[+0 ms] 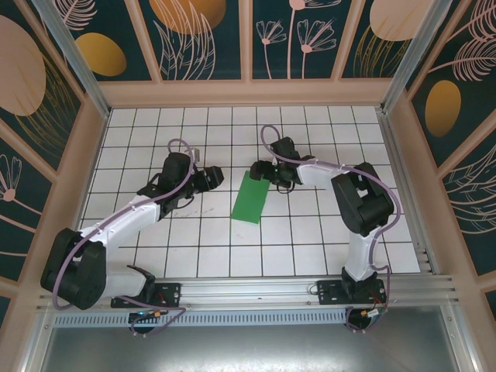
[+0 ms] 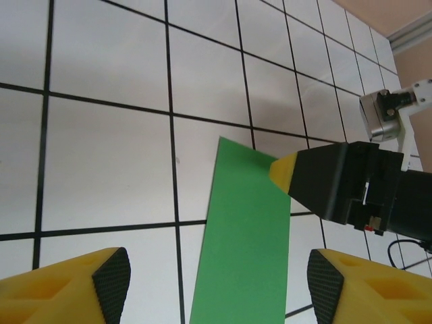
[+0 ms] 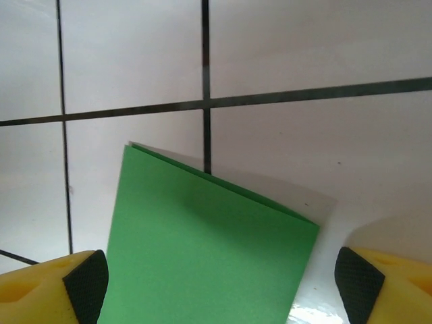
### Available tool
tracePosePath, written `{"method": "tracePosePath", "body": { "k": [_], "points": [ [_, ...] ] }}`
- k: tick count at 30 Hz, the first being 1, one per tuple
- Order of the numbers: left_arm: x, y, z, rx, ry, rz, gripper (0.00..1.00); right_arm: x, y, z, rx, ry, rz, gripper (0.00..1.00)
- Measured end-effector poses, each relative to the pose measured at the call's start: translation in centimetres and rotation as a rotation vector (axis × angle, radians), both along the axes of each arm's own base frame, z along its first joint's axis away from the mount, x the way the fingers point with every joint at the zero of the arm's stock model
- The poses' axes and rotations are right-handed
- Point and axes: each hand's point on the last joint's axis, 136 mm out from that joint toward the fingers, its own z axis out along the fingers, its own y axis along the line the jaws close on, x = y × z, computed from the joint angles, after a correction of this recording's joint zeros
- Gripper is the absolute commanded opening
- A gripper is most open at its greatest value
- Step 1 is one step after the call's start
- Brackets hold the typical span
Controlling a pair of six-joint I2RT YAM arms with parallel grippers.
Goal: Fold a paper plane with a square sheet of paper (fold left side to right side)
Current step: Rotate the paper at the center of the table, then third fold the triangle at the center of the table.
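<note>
Left hand [image 2: 217, 277], right hand [image 3: 221, 283]: both spread, empty; square sheet of paper [image 1: 251, 198] half-folded on table [image 1: 310, 248]; crease pressing likely next

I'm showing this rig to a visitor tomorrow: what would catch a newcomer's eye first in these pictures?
The bright-green sheet of paper, folded into a narrow strip, lies in the middle of the white tiled table. The right gripper stands open at its far end, and the left gripper is open just to its left. Dark walls with leaf patterns surround it all.
</note>
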Motion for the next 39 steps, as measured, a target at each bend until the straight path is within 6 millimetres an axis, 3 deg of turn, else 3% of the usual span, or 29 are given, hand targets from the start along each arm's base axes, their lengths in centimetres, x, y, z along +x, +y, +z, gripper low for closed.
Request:
{"method": "tracePosePath", "body": {
  "k": [9, 16, 20, 24, 28, 39],
  "points": [
    [0.0, 0.8, 0.5, 0.020, -0.026, 0.034, 0.74, -0.3, 4.6, 0.8, 0.064, -0.020, 0.120, 0.87],
    [-0.9, 0.8, -1.0, 0.020, 0.010, 0.016, 0.73, 0.6, 3.8, 1.2, 0.008, -0.058, 0.124, 0.86],
    [-1.5, -0.1, -1.9, -0.014, 0.046, -0.031, 0.68, 0.6, 3.1, 2.5, 0.008, -0.091, 0.135, 0.64],
    [-2.1, -1.4, -3.4, -0.070, 0.097, -0.084, 0.65, 0.4, 3.7, 4.0, 0.057, -0.117, 0.167, 0.44],
    [-3.1, -2.2, -4.9, -0.119, 0.155, -0.119, 0.64, 0.1, 4.1, 3.7, 0.074, -0.103, 0.186, 0.36],
    [-4.7, -4.3, -7.2, -0.165, 0.254, -0.187, 0.66, -0.3, 3.7, 0.1, 0.024, -0.041, 0.192, 0.25]
  ]
}}
